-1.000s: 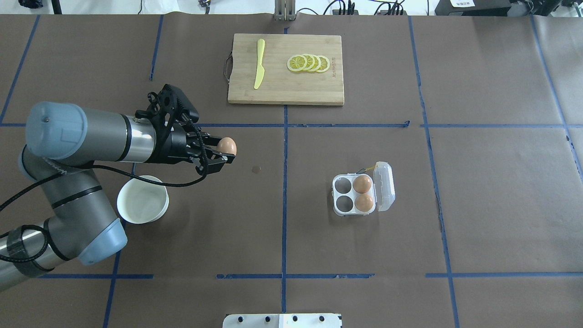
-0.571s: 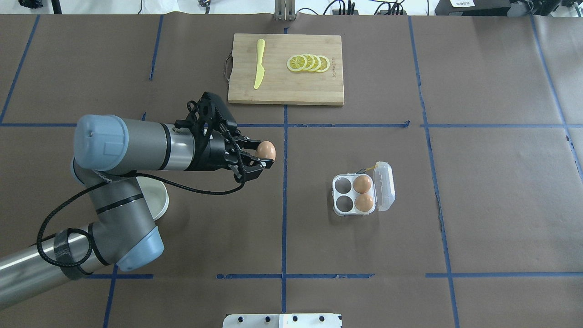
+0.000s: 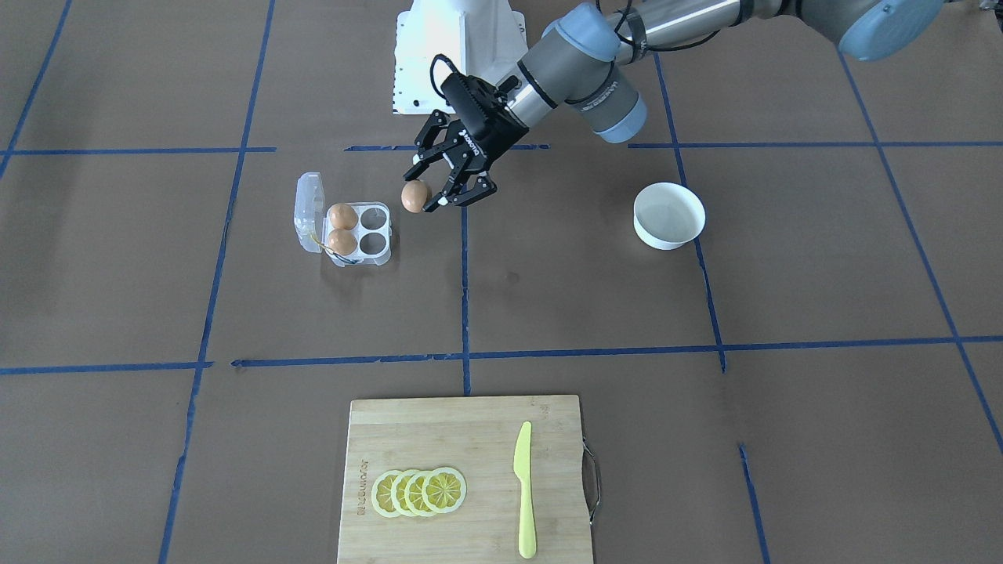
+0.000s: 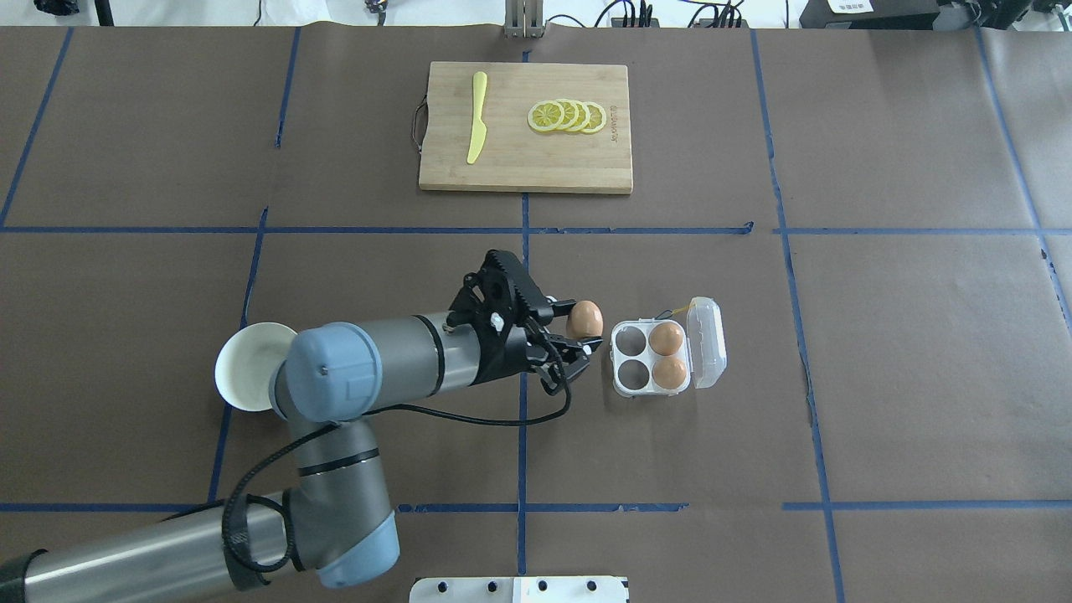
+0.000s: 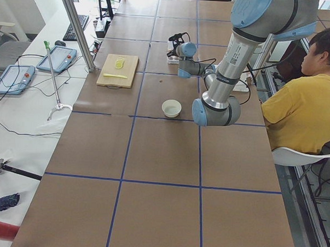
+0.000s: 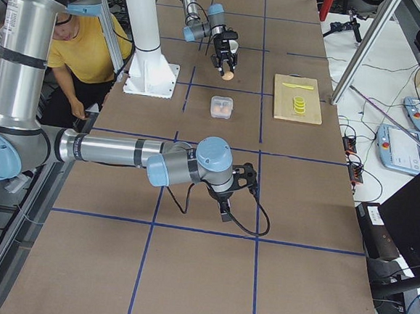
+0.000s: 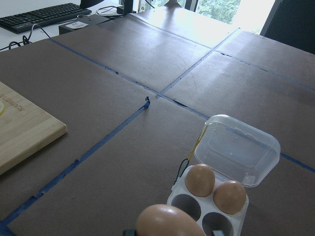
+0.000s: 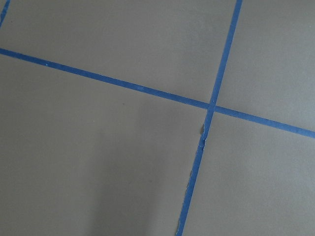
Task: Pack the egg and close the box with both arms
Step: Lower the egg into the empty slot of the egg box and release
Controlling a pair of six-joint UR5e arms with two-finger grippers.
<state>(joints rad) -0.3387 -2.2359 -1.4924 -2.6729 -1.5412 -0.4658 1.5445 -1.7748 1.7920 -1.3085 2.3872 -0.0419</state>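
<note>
My left gripper is shut on a tan-brown egg and holds it in the air just left of the box. The clear four-cup box lies open with its lid hinged out to the right. Two more eggs fill its right-hand cups; the two left cups are bare. The front-facing view shows the held egg right of the box. The left wrist view shows the egg at the bottom edge, before the box. My right gripper shows only in the exterior right view, low over bare table; I cannot tell whether it is open or shut.
A white bowl stands at the left, partly under my left arm. A wooden cutting board with a yellow knife and lemon slices lies at the back middle. The right wrist view shows only brown table with blue tape lines.
My left arm has swung right with the egg, from beside the bowl to just left of the box. The box and its eggs have not moved.
</note>
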